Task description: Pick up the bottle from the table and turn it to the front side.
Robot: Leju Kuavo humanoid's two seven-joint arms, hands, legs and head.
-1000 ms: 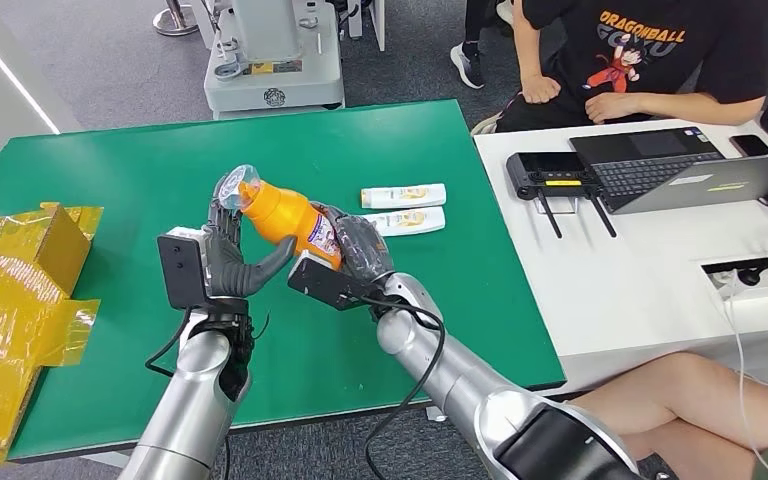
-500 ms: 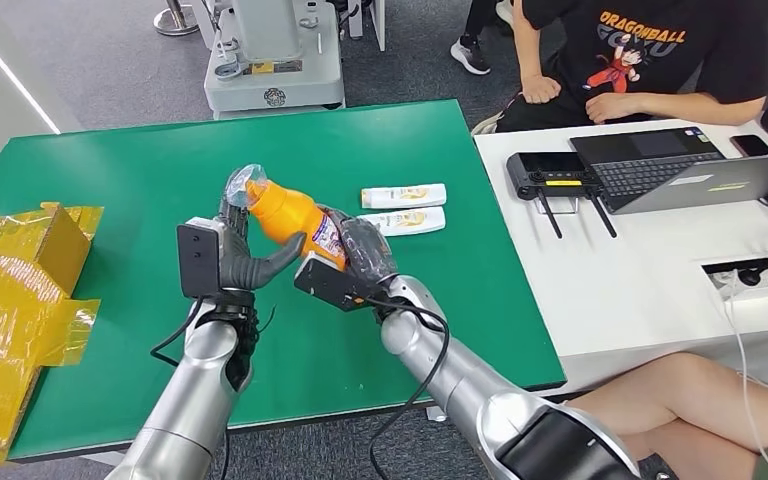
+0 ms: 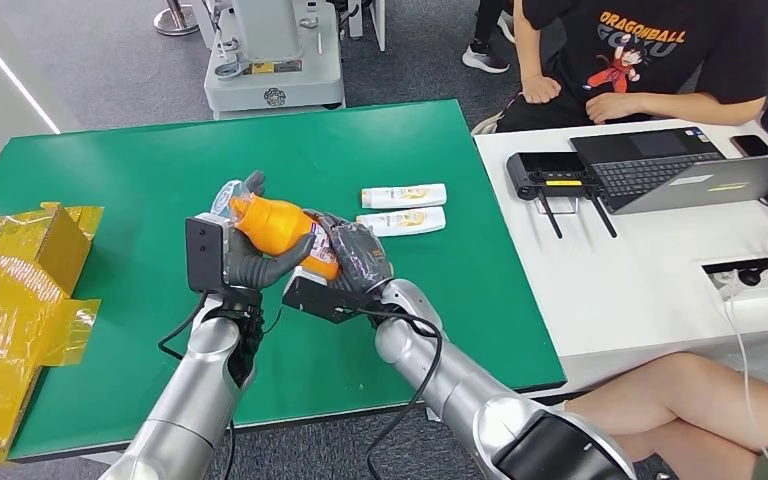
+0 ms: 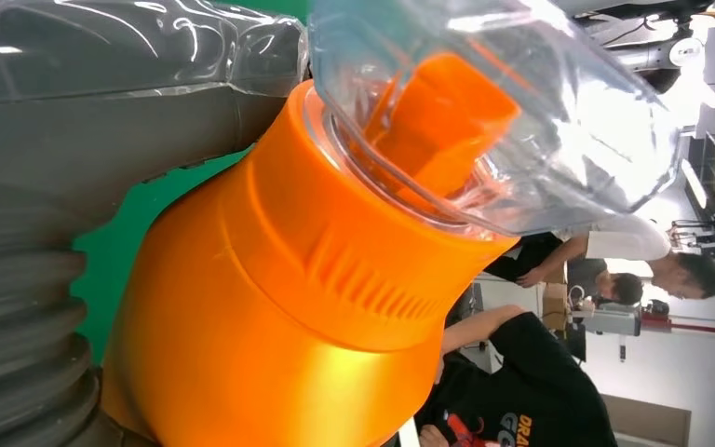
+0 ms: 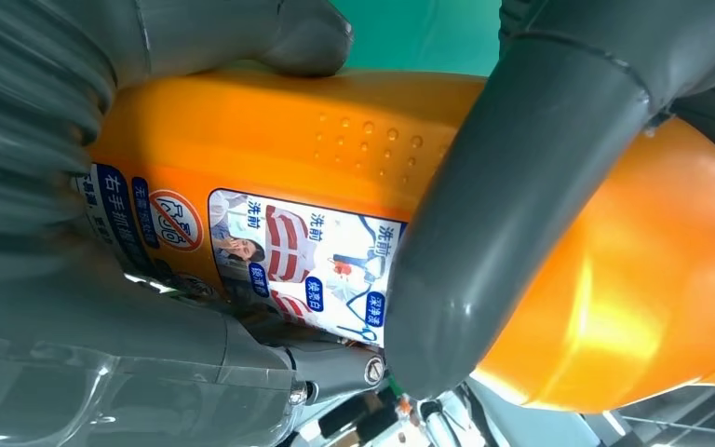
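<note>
1. Left hand wraps the neck and shoulder end of the orange bottle; thumb crosses under the body, fingers curl up behind the clear cap. Closed on it.
2. Bottle is held in the air over the green tabletop, between both hands. Long axis runs cap-end toward the robot's left and away, base toward its right and nearer. Tilted, cap a little higher.
3. Right hand grips the base end, fingers closed round the body; both hands touch the bottle, so neither is nearer.
4. Judgement: turning to the front means rolling it about that long axis, one hand holding while the other regrips. Slip risk on the smooth plastic.
5. Right wrist view: label facing the camera has small picture panels, Chinese writing incl. "洗前", and a red prohibition circle; reads like the back or instruction side. No brand name readable.
6. Two white tubes lie side by side on the tabletop just beyond the right hand; print too small to read.
7. Seated person's black shirt reads "DRAGONBALL".
</note>
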